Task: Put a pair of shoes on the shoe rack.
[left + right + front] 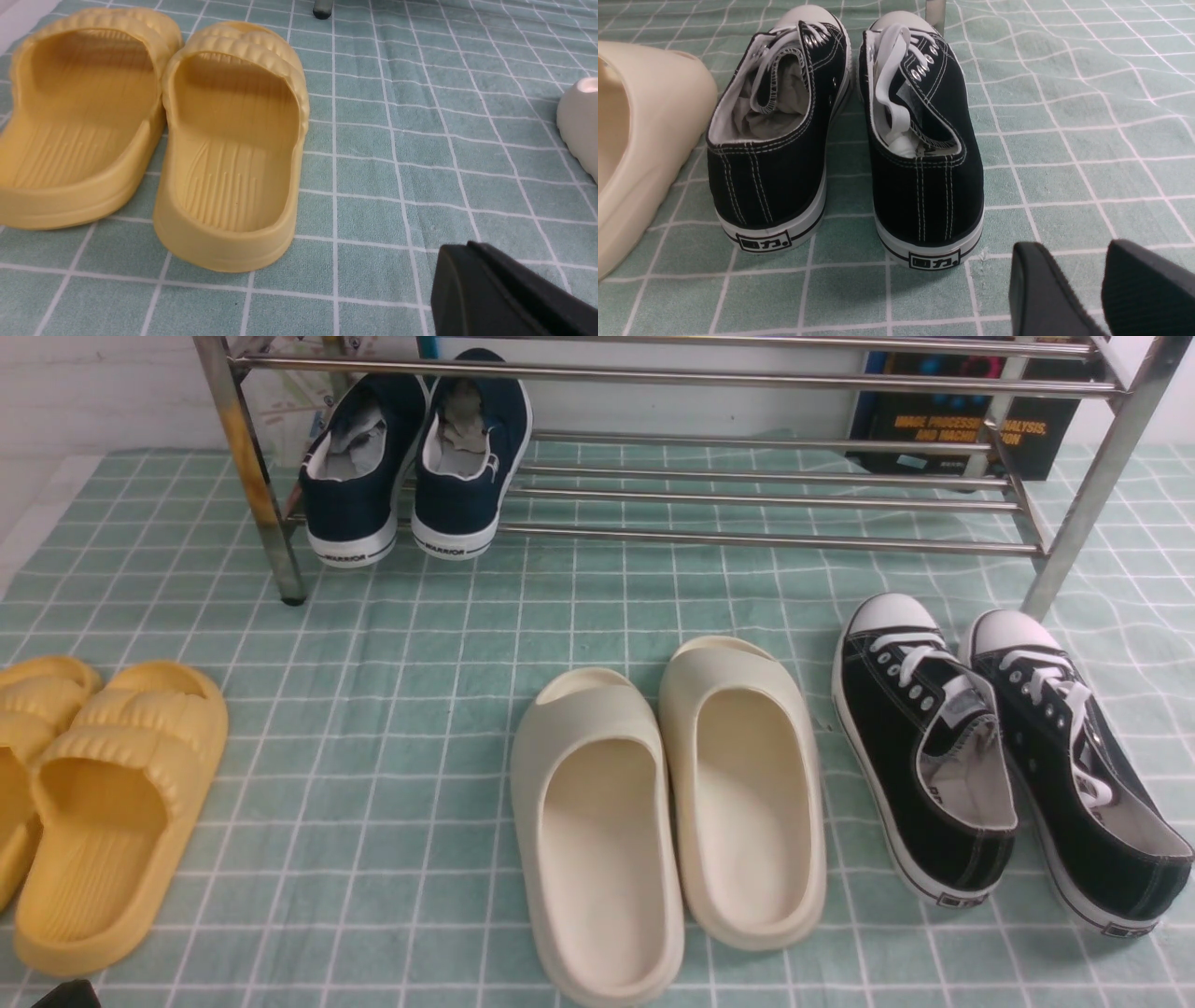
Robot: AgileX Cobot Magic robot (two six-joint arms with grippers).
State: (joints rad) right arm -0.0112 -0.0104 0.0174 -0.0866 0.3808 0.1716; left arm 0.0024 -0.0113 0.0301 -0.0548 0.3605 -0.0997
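The pair of navy slip-on shoes, left one (355, 476) and right one (467, 467), stands side by side on the lower bars of the chrome shoe rack (747, 537), at its left end beside the yellow-stained leg (247, 457), heels toward me. My left gripper (467, 247) is shut and empty, low over the cloth right of the yellow slides. Only its tip (65, 994) shows in the front view. My right gripper (1071, 252) is open and empty, just behind and to the right of the black sneakers' heels. It is out of the front view.
Yellow slides (112, 803) lie at the left, cream slides (672, 803) in the middle, and black lace-up sneakers (934, 756) at the right, all on the green checked cloth (420, 635) in front of the rack. A dark book (952, 425) stands behind the rack's right end.
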